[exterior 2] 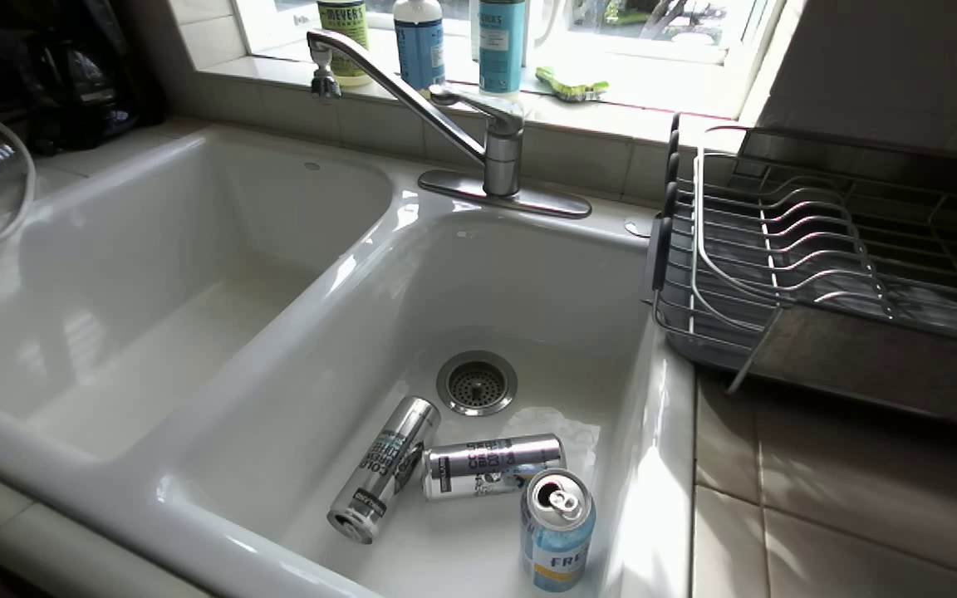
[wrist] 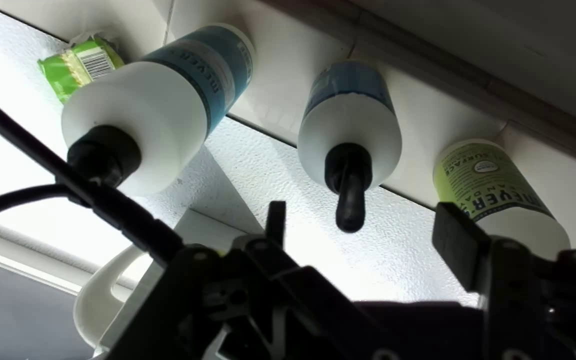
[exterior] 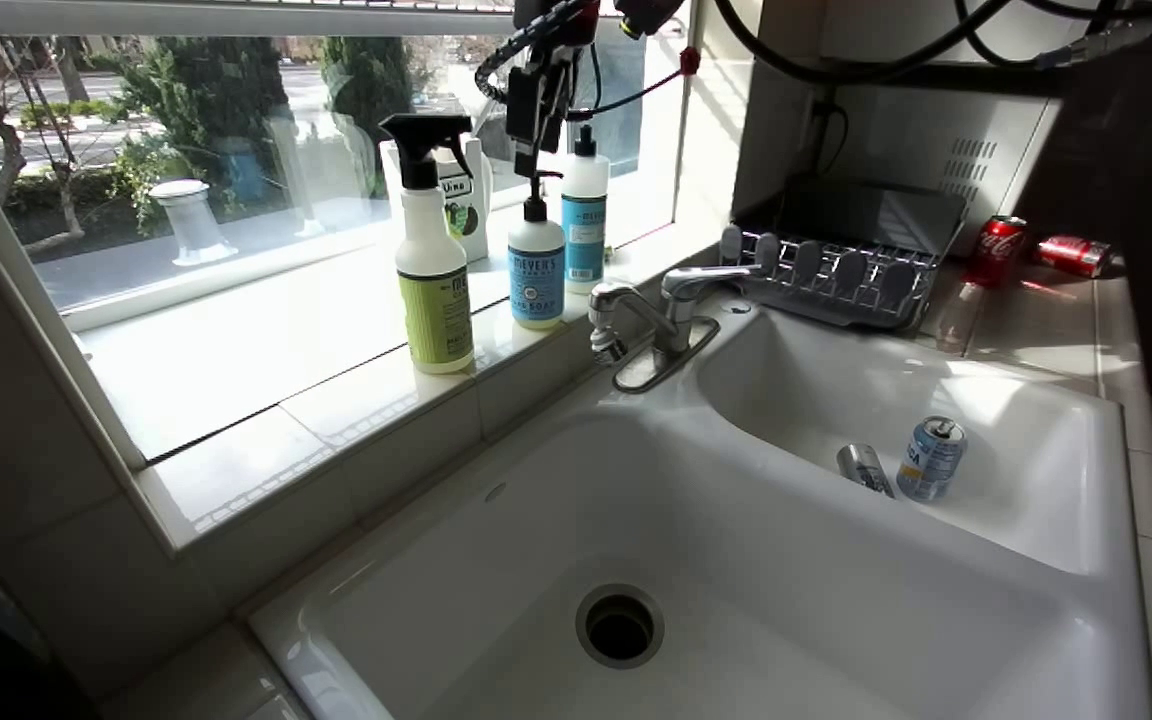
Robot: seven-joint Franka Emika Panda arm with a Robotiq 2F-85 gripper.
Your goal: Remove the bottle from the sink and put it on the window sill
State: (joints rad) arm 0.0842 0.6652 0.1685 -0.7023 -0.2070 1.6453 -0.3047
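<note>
The light-blue bottle with the black pump top (exterior: 536, 275) stands upright on the white tiled window sill (exterior: 246, 465), behind the sink. It also shows in an exterior view (exterior 2: 420, 46), its top cut off, and in the wrist view (wrist: 350, 120). My gripper (exterior: 528, 165) is just above the bottle. In the wrist view the gripper (wrist: 360, 210) is open, with nothing between its pads but a gap. The pump top lies in line with that gap, apart from both fingers. The white double sink (exterior 2: 267, 332) holds no bottle that I can see.
The yellow-green spray bottle (exterior: 436, 310) and the slim teal bottle (exterior: 584, 225) flank the bottle closely. A white jug (exterior: 474, 225) and a green packet (exterior 2: 570, 87) are also on the sill. The chrome faucet (exterior 2: 502, 149), dish rack (exterior 2: 827, 249) and several cans (exterior 2: 557, 531) are nearby.
</note>
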